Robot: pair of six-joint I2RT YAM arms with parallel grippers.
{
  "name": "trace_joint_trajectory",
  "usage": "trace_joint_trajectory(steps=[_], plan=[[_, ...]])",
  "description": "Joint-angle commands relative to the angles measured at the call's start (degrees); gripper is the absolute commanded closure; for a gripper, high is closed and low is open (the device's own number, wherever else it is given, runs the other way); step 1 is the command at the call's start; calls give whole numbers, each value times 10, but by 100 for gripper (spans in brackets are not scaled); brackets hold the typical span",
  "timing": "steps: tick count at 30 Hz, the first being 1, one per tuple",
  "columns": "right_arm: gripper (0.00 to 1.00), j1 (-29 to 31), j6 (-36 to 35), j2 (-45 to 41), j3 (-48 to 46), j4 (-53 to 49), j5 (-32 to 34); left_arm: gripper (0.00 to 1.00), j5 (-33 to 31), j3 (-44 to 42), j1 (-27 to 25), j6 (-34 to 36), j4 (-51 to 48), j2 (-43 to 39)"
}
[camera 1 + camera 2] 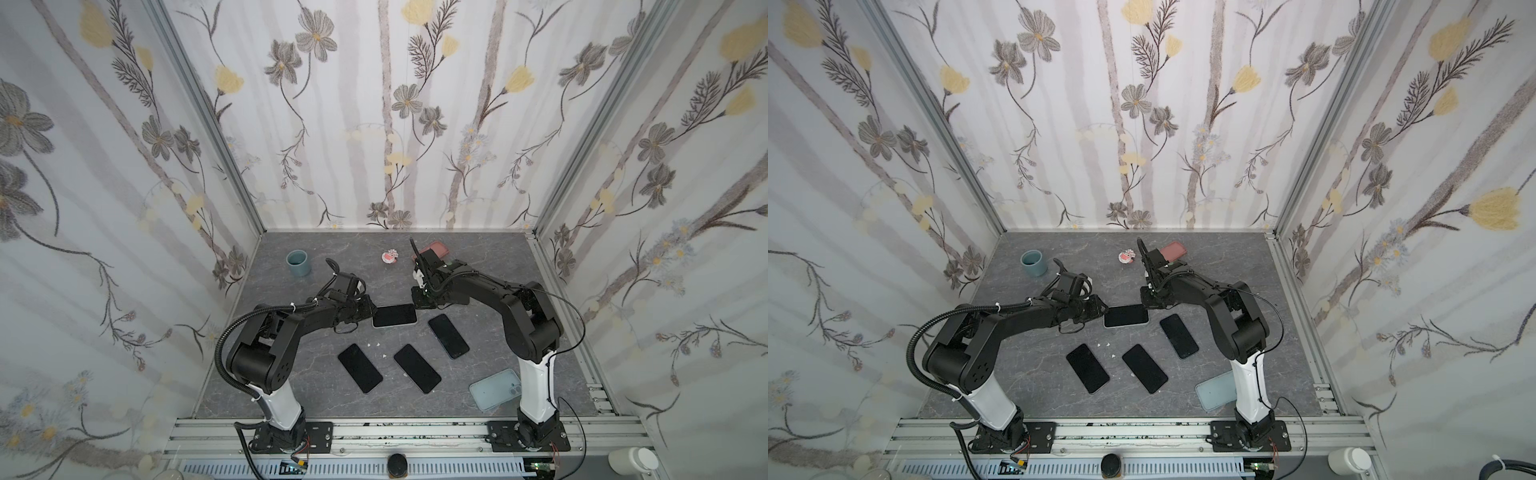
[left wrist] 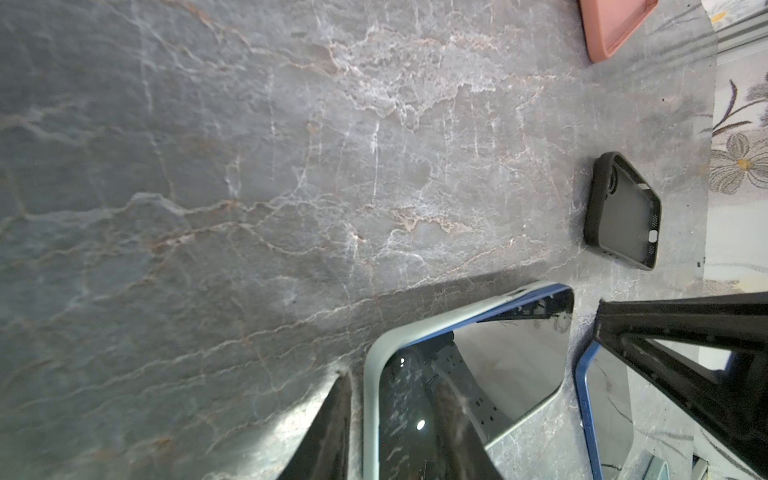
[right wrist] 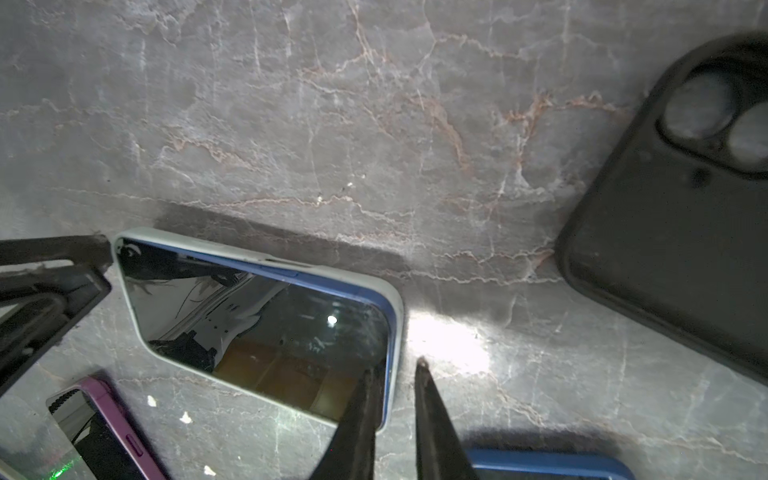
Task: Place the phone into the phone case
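Found left gripper (image 1: 369,315), right gripper (image 3: 397,365) parted, clasping nothing. Expected risk: unclamped pale phone case (image 3: 398,320) skidding, blue phone (image 3: 257,328) corner popping out.

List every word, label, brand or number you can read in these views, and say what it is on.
No text can be read anywhere.
The phone in the pale case: dark screen, reflections only.
The small pink-and-white item at the back: printed, but too small to read.
The black case: no lettering shows.
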Motion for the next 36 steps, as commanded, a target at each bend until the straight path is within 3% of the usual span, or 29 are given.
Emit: trace_joint_trajectory(steps=[1,21,36], plan=[[79,0,-11,7,4,-8,0,67,3,-2,-1,8,-10,-1],[76,0,-20,4,33,-29,-8,67,13,8,-4,29,-37,-15],[83,-2,-31,24,49,-44,-10,69,21,17,-5,31,-29,8]])
